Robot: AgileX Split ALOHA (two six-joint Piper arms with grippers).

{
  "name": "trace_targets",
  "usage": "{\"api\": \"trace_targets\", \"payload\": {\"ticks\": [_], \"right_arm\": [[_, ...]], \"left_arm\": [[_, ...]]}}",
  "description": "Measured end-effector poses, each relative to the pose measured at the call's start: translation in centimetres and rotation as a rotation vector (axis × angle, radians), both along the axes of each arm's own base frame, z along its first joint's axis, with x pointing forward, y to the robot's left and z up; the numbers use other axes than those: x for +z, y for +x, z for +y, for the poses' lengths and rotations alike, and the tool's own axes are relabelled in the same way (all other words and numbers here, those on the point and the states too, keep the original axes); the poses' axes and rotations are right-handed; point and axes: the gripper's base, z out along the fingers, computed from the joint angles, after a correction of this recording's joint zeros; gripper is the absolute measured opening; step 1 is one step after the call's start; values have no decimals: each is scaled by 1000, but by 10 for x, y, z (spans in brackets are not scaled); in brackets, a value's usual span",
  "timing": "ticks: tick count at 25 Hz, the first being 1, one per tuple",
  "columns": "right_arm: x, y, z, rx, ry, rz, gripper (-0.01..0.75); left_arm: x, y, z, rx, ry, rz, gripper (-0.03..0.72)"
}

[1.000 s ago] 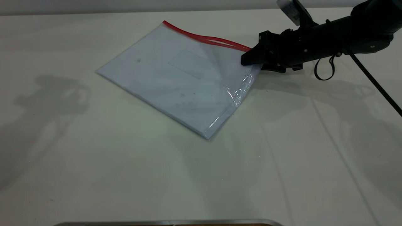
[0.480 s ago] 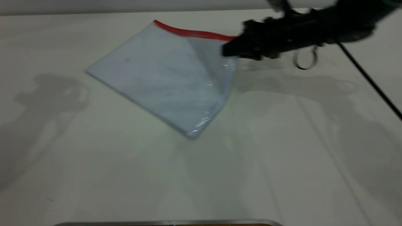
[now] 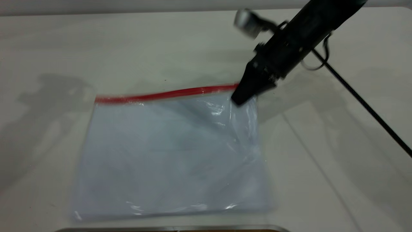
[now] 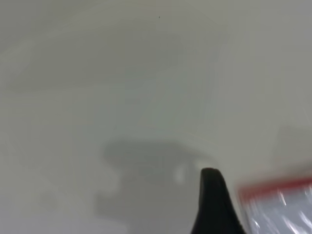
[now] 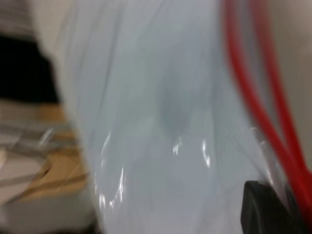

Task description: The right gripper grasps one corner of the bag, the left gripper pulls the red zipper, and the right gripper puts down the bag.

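Swung round since the earlier frames, the bag point(image 3: 173, 154) now lies on the table with one corner slightly raised, red zipper point(image 3: 167, 94) running along its upper edge. The right gripper point(image 3: 242, 96) has its fingers closed on the bag's upper right corner, beside the zipper's end. Judging by this, the corner grasp is done and the zipper pull comes next. The left gripper point(image 4: 214, 204) hovers well above the table, not yet at the zipper's far end; its fingers' spread cannot be told.
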Motion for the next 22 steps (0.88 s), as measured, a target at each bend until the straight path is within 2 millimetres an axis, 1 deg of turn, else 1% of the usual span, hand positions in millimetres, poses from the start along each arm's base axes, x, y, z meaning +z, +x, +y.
{"api": "trace_targets", "payload": {"ticks": [1, 4, 6, 7, 9, 13, 16, 18, 22], "right_arm": [[5, 5, 2, -26, 5, -40, 33], [25, 15, 23, -54, 28, -148, 33], [33, 15, 39, -43, 38, -187, 33], [35, 15, 45, -39, 45, -194, 33], [37, 13, 51, -30, 54, -200, 33], [39, 13, 52, -27, 55, -203, 33], [39, 13, 52, -18, 57, -209, 33], [40, 11, 52, 7, 69, -212, 33], [43, 7, 54, 73, 119, -210, 33]], "left_arm": [[-3, 5, -4, -24, 8, 2, 540], [-16, 22, -24, -127, 44, 25, 540], [-33, 33, -40, -222, 79, 68, 540], [-40, 38, -48, -271, 94, 86, 540], [-61, 47, -64, -375, 110, 148, 540], [-90, 61, -96, -586, 52, 251, 540], [-97, 69, -115, -745, -53, 260, 540], [-97, 74, -125, -836, -137, 241, 540], [-105, 77, -138, -963, -254, 224, 540]]}}
